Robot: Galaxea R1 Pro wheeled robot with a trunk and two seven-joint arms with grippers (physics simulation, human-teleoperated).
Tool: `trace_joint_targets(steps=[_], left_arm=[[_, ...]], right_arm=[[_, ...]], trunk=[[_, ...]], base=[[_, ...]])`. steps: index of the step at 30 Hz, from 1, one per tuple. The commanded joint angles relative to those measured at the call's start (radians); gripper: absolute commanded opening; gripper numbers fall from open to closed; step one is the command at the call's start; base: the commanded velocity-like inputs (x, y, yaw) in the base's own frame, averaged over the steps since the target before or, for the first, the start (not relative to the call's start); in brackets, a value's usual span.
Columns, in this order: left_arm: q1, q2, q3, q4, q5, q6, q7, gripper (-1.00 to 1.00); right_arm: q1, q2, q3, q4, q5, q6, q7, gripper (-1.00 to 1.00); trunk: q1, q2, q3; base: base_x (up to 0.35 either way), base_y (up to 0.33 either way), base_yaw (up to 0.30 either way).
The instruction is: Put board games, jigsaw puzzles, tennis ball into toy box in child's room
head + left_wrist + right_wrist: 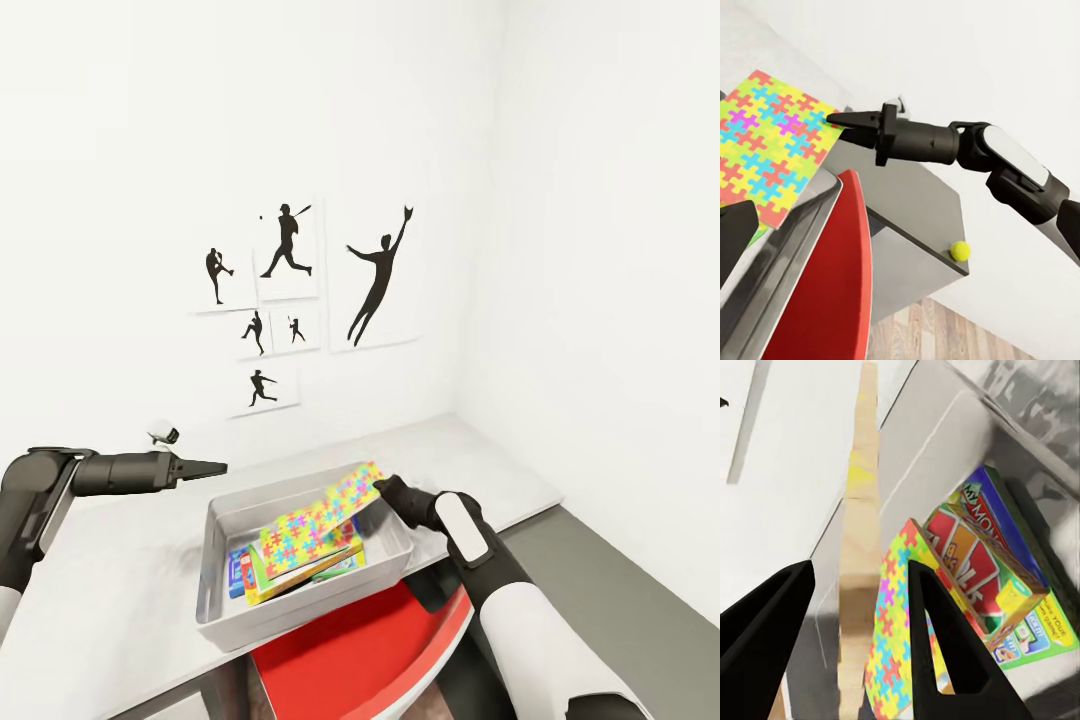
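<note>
Over the toy box, multicoloured jigsaw puzzle, seemingly pinched by right gripper

Black tapered claw fingers, dark grey forearms, white shell panels.

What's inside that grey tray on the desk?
The toy box holds a jigsaw puzzle lying on top of colourful board games. A second puzzle, gripped by the right gripper, tilts over it. The puzzles cover much of the games beneath.
</note>
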Motion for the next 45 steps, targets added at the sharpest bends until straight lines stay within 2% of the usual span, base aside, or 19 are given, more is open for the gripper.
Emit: trace_joint_targets(steps=[1, 5, 11, 19, 26, 35, 43, 45], left_arm=[[0.000, 0.000, 0.000, 0.000, 0.000, 0.011, -0.004, 1.00], [0.000, 0.002, 0.000, 0.000, 0.000, 0.011, -0.004, 1.00], [0.000, 0.002, 0.001, 0.000, 0.000, 0.011, -0.004, 1.00], [0.000, 0.001, 0.025, 0.000, 0.000, 0.011, -0.004, 1.00], [0.000, 0.000, 0.029, 0.000, 0.000, 0.011, -0.004, 1.00], [0.000, 0.000, 0.029, 0.000, 0.000, 0.011, -0.004, 1.00], [0.000, 0.001, 0.029, 0.000, 0.000, 0.011, -0.004, 1.00], [0.000, 0.001, 0.029, 0.000, 0.000, 0.011, -0.004, 1.00]], right_arm=[[0.000, 0.000, 0.001, -0.001, -0.011, 0.003, -0.020, -1.00], [0.000, 0.000, 0.002, 0.002, -0.012, 0.008, -0.035, -1.00], [-0.001, 0.000, 0.004, 0.012, -0.014, 0.055, -0.035, -1.00], [-0.001, 0.000, 0.006, 0.013, -0.024, 0.065, -0.034, -1.00], [0.000, 0.000, 0.006, 0.011, -0.025, 0.068, -0.031, -1.00], [0.000, 0.000, 0.009, 0.007, -0.023, 0.057, 0.074, -1.00], [0.000, 0.000, 0.012, 0.006, -0.014, 0.055, 0.086, -1.00], [0.000, 0.000, 0.027, 0.008, -0.011, 0.054, 0.087, -1.00]], trunk=[[0.000, -0.001, 0.000], [0.000, -0.001, 0.000], [0.000, -0.001, 0.000], [0.000, -0.001, 0.000], [0.000, -0.001, 0.000], [0.000, -0.001, 0.000], [0.000, -0.001, 0.000], [0.000, -0.001, 0.000]], base=[[0.000, 0.000, 0.000], [0.000, 0.000, 0.000], [0.000, 0.058, 0.000], [0.000, 0.101, 0.000], [0.000, 0.100, 0.000], [0.000, 0.009, 0.000], [0.000, 0.000, 0.000], [0.000, 0.000, 0.000]])
